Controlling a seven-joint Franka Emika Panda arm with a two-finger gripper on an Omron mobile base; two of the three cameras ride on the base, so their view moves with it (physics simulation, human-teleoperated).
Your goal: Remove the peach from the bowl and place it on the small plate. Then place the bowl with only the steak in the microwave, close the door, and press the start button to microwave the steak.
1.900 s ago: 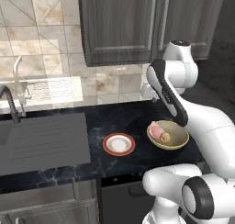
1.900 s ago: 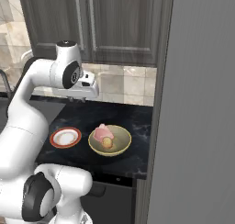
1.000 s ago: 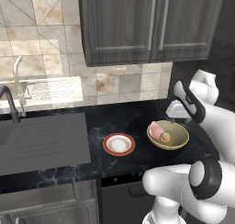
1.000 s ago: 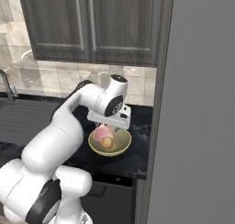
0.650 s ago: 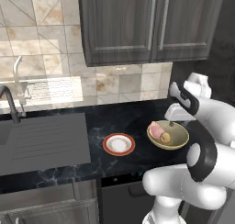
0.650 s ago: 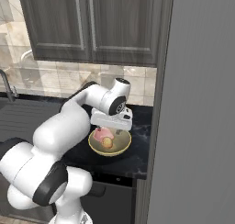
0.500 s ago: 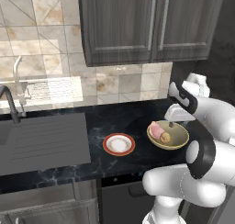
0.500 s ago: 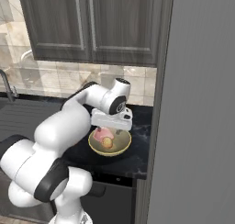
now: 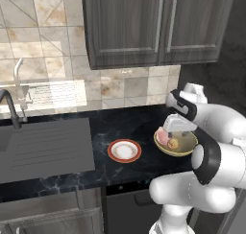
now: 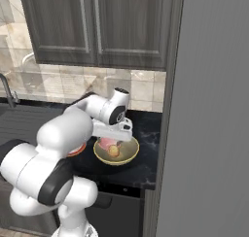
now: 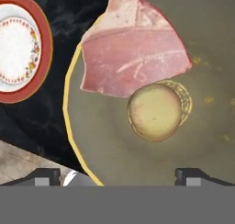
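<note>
The small round yellow-orange peach lies inside the wide shallow olive-yellow bowl, near its middle, and it touches the edge of the pink flat steak with paler streaks. The bowl stands on the black marble worktop, just beside the small white plate with the red-orange rim, which carries nothing yet.

The gripper hangs directly above the bowl. Its jaws are spread wide and hold nothing; in the hand view the two dark tips stand one on each side, with the peach between them and a little further ahead.

I judge that the peach is light and rather firm, but its round smooth skin can slip or roll if the jaws close off centre. The best place to take hold is across its widest part, with one jaw on each side at the same height. The side next to the steak leaves little room, so a jaw may catch the soft meat there. The bowl floor is curved, so a pushed peach would probably roll away.
</note>
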